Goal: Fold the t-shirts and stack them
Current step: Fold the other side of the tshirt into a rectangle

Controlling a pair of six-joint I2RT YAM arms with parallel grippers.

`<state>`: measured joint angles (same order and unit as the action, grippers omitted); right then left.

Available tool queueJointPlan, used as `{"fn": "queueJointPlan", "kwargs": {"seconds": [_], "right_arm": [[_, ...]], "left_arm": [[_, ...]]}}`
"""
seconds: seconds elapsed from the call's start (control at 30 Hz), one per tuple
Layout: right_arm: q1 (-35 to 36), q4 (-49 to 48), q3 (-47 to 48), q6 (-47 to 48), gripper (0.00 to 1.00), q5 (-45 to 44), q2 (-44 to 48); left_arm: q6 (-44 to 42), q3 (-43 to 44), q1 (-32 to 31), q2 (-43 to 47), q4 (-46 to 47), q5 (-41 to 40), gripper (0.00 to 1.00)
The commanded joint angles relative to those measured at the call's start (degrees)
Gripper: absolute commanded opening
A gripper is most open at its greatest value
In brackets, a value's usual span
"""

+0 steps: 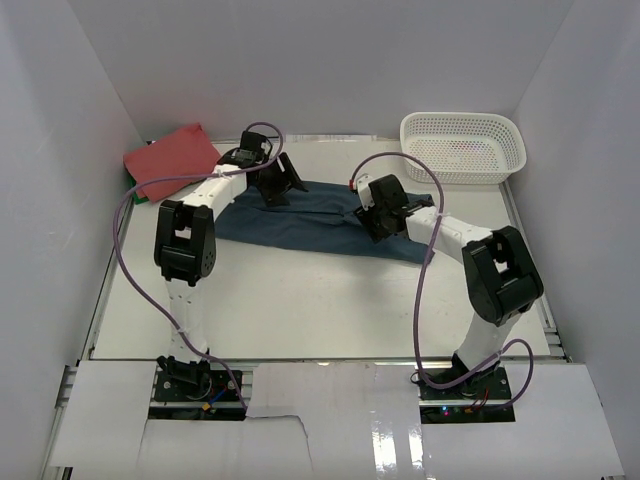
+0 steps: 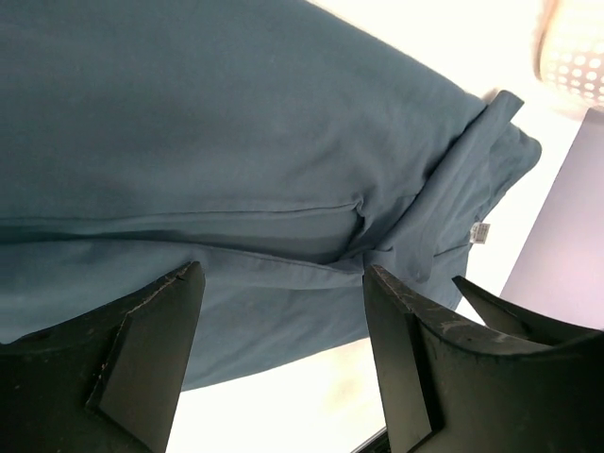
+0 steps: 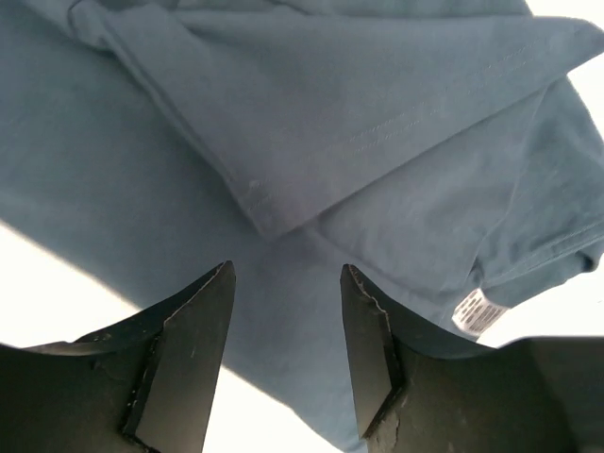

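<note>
A: Beneath both claws, what is spread on the table (image 1: 300, 300)?

B: The dark teal t-shirt (image 1: 320, 215) is laid lengthwise across it, partly folded, so that each end can be reached by one arm. The coral-red t-shirt (image 1: 170, 160) is seen folded well off to the outer side of the left gripper (image 2: 281, 283), apparently set aside as the base of the stack.

A: And the white basket (image 1: 465, 172)?

B: It is stood well beyond the right gripper (image 3: 287, 274), apart from the cloth (nothing can be made out inside it).

A: How are the claws held?

B: The left gripper is spread wide just above the cloth, with nothing gripped; a seam is seen just ahead of its fingertips. The right gripper is opened about halfway, likewise empty, and is poised over a folded-over flap (image 3: 377, 123), whose hemmed corner lies just ahead of the gap between the fingers.

A: Why there?

B: A pinch on an edge at each end is judged to be intended, so that the shirt can be doubled over evenly. The neck label (image 3: 475, 310) is seen just beside one finger of the right claw, so the collar end is taken to lie on that side. Care is called for, since more than one layer could be caught.
</note>
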<state>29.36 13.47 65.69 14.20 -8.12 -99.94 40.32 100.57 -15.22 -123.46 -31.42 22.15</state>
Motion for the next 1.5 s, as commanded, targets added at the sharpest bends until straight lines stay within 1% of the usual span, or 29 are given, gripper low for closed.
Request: {"fn": "queueJointPlan", "kwargs": {"seconds": [0.0, 0.3, 0.6, 0.7, 0.83, 0.87, 0.93, 1.0, 1.03, 1.07, 1.13, 1.17, 1.2, 1.37, 1.47], "right_arm": [[1.22, -1.96, 4.09, 2.41, 0.54, -5.33, -1.31], [2.36, -1.61, 7.78, 3.38, 0.51, -6.82, -5.96], [2.63, 0.32, 10.42, 3.29, 0.49, -6.91, -9.04], [2.63, 0.24, 10.6, 3.47, 0.43, -7.09, -9.48], [2.63, 1.99, 11.65, 2.86, 0.41, -7.0, -10.01], [2.63, 2.25, 11.57, 2.68, 0.36, -6.91, -9.92], [2.72, 2.26, 11.13, 2.33, 0.32, -6.3, -9.57], [2.63, 2.26, 11.04, 2.07, 0.25, -5.86, -9.57], [2.54, 2.34, 11.12, 1.8, 0.24, -5.68, -9.66], [2.63, 2.52, 11.47, 1.8, 0.17, -5.42, -10.09], [2.54, 3.83, 12.18, 1.45, 0.14, -4.8, -10.54], [2.54, 4.01, 12.53, 1.1, 0.09, -4.37, -10.62], [2.54, 4.02, 12.71, 1.1, 0.08, -3.84, -10.63], [2.54, 4.89, 14.81, 1.1, 0.08, -2.52, -10.71], [2.54, 5.68, 17.71, 1.88, 0.08, -2.43, -11.41]], "left_arm": [[1.43, 1.56, 2.12, 1.64, 0.22, 1.05, 0.79], [1.35, -1.43, 8.89, 4.01, 0.22, 3.42, 0.79], [0.64, -2.84, 10.39, 4.19, 0.39, 3.6, 0.79], [0.64, -2.93, 10.39, 3.84, 0.39, 3.69, 0.79], [0.55, -3.19, 10.48, 3.66, 0.31, 3.51, 0.79], [0.47, -3.28, 10.48, 3.66, 0.39, 3.43, 0.79], [0.47, -3.37, 10.56, 3.75, 0.39, 3.34, 0.79], [0.47, -3.37, 10.48, 3.66, 0.31, 3.34, 0.79], [0.38, -3.37, 10.48, 3.58, 0.39, 3.42, 0.79], [0.47, -3.28, 10.48, 3.58, 0.39, 3.42, 0.79], [0.38, -3.28, 10.48, 3.58, 0.39, 3.34, 0.79], [0.29, -3.19, 10.48, 3.58, 0.39, 3.34, 0.79], [0.2, -3.19, 10.56, 3.66, 0.31, 3.34, 0.79], [0.11, -3.02, 10.57, 3.49, 0.31, 3.42, 0.79], [0.11, -3.02, 10.57, 3.4, 0.39, 3.43, 0.79]]}}
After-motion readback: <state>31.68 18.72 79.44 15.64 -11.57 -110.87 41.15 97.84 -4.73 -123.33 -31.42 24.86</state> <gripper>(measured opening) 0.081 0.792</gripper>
